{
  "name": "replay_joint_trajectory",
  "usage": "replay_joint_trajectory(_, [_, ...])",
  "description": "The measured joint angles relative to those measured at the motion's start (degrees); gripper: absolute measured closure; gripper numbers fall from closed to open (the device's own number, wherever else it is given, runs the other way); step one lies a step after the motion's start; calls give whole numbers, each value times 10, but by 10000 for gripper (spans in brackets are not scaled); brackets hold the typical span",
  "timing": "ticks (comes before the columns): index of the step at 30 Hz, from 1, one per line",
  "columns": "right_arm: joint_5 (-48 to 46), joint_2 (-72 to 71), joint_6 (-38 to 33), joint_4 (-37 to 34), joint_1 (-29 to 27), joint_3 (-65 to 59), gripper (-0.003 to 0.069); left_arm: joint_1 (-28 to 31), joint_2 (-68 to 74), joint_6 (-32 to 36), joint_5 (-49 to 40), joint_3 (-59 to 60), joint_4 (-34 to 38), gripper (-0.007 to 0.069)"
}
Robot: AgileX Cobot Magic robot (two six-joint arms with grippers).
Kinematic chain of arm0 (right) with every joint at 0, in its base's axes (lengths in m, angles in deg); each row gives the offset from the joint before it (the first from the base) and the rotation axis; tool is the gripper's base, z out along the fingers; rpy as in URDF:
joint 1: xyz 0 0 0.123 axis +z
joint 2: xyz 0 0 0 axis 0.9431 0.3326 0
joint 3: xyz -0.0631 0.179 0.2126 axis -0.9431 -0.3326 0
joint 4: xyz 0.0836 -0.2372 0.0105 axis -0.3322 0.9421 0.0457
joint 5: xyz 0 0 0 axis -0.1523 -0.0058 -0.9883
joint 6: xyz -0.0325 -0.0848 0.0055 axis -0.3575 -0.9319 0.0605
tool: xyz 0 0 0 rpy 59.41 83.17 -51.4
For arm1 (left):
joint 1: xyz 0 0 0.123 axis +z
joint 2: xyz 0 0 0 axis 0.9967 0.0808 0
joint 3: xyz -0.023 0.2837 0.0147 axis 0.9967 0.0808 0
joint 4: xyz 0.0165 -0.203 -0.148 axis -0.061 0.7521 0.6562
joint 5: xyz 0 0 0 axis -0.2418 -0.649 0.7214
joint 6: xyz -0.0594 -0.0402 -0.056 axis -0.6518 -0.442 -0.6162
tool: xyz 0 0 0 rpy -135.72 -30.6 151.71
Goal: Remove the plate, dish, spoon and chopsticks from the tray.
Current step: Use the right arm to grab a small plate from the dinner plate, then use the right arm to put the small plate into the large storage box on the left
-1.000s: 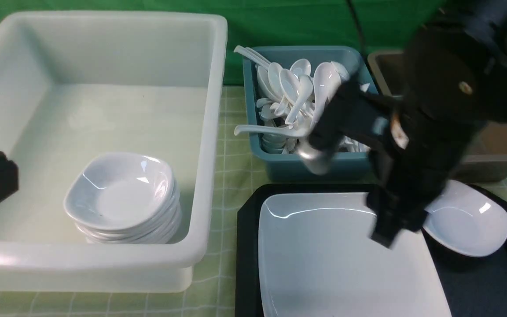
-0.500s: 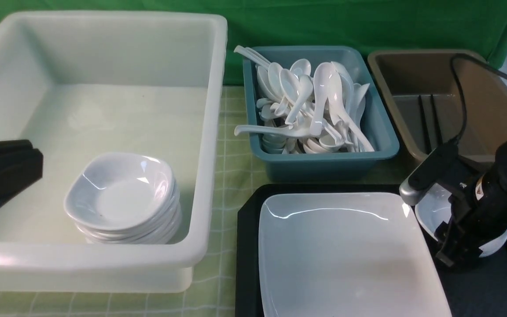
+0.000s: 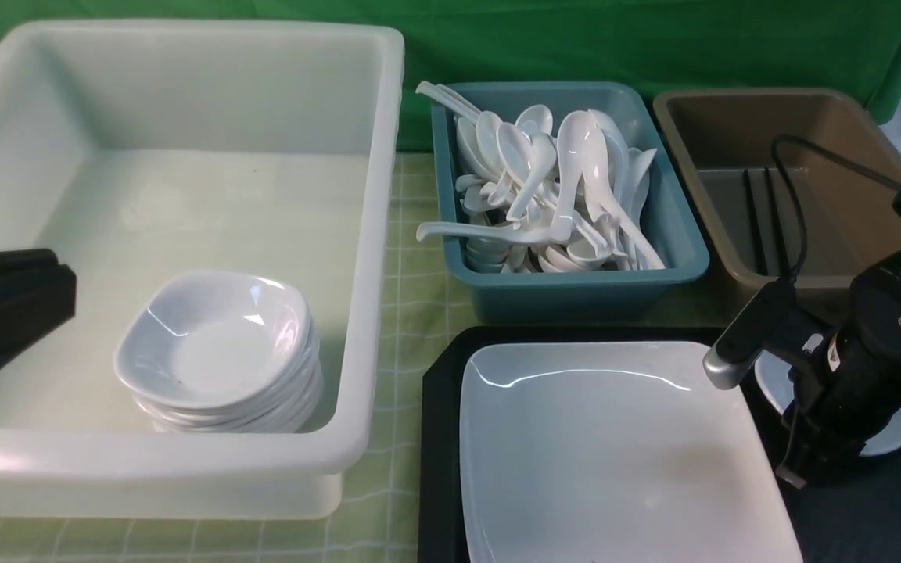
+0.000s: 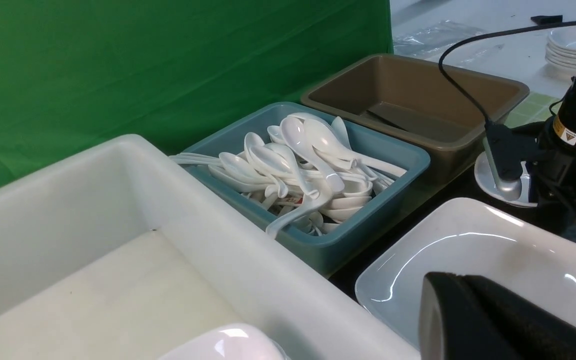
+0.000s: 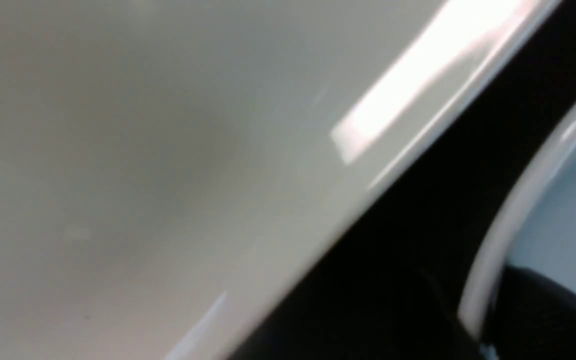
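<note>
Across the near left, seeing a white tub (image 3: 357, 328) holding a stack of small white dishes (image 3: 216, 352). At the near right, seeing the black tray (image 3: 441, 438) bearing the large plate (image 3: 615, 453) and, to its right, the small dish (image 3: 900, 426). Beyond the tray, seeing a blue-grey bin (image 3: 560, 297) full of white spoons (image 3: 576, 172); cannot be telling which is the task's spoon. Farther right, seeing a brown bin (image 3: 826, 117). Over the tub's left side, hovering with the left gripper (image 3: 67, 289) closed and empty. At the dish, placing the right gripper's (image 3: 798, 469) narrowed fingers either side of the rim; cannot be telling whether firmly gripping. Inside the brown bin, seeing the thin black chopsticks (image 3: 765, 223) lying side by side.
</note>
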Motion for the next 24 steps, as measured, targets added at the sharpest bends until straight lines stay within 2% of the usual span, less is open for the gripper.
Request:
replay_joint_trajectory(4, [-91, -50, 51, -4, 49, 38, 590, 0, 0, 0, -1, 0, 0, 601])
replay_joint_trajectory(7, [-168, -93, 110, -15, 96, 83, 601, 0, 0, 0, -1, 0, -3, 601])
replay_joint_trajectory(10, [-200, -129, 144, -31, 154, 135, 601, 0, 0, 1, -1, 0, -5, 601])
replay_joint_trajectory(11, [-208, -145, 154, -54, 208, 191, 603, 0, 0, 1, -1, 0, -6, 601])
replay_joint_trajectory(15, [-166, -124, 147, -87, 366, 314, 604, 0, -22, -24, -20, 0, -31, 601])
replay_joint_trajectory(16, [-166, -124, 146, -88, 366, 319, 604, 0, -27, -28, -24, 0, -37, 601])
replay_joint_trajectory(18, [-121, -69, 129, -96, 426, 380, 604, 0, -58, -74, -52, 0, -69, 601])
replay_joint_trajectory(20, [-94, -11, 117, -99, 453, 429, 604, 0, -91, -97, -80, 0, -88, 601])
replay_joint_trajectory(24, [-70, 90, 96, -99, 467, 503, 604, 0, -140, -113, -127, 0, -98, 601])
